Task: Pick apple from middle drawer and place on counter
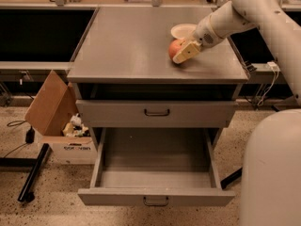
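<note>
middle drawer [155,169] open | apple [174,48] on counter [124,44] by bowl [182,30] | gripper [181,54] at apple, grip cannot tell

I see a warm, rather dim light with an orange-brown tint, falling from above. The counter [127,41] is evenly lit around the gripper [179,51], which is at its right part. A small soft shadow lies just under the jaws. Far below the jaws, the middle drawer [155,166] floor is darker.
</note>
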